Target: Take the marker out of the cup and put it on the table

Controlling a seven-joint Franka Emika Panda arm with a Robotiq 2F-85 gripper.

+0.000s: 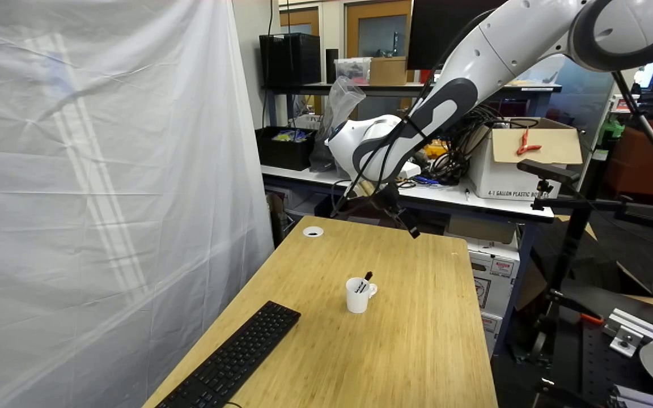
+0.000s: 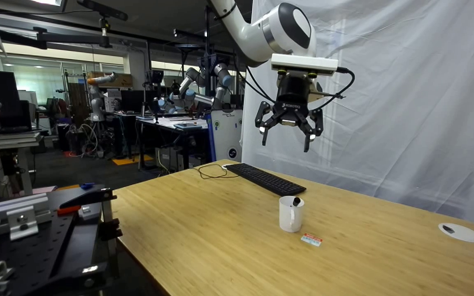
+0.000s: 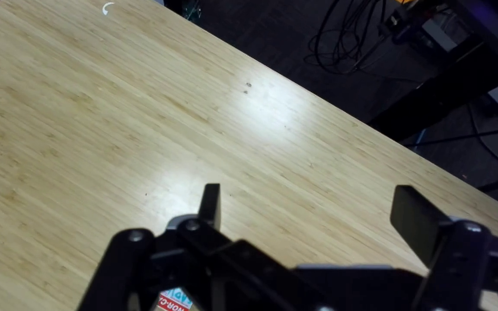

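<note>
A white cup (image 1: 356,301) with a handle stands upright on the wooden table (image 1: 417,351); the cup also shows in an exterior view (image 2: 289,220). A marker stands tilted in the cup, its dark end (image 1: 368,276) sticking out above the rim; that dark end also shows in an exterior view (image 2: 296,201). The lower part of the marker is hidden in the cup. My gripper (image 2: 285,147) is open and empty, in the air well above the table and apart from the cup. In the wrist view, bare table shows between the open fingers (image 3: 308,190); cup and marker are out of view there.
A black keyboard (image 2: 266,179) with a cable lies along the table's curtain side. A small red and white sticker (image 2: 312,239) lies near the cup. A white round cable cover (image 2: 461,232) is set in the table. A white curtain (image 1: 134,198) hangs beside the table.
</note>
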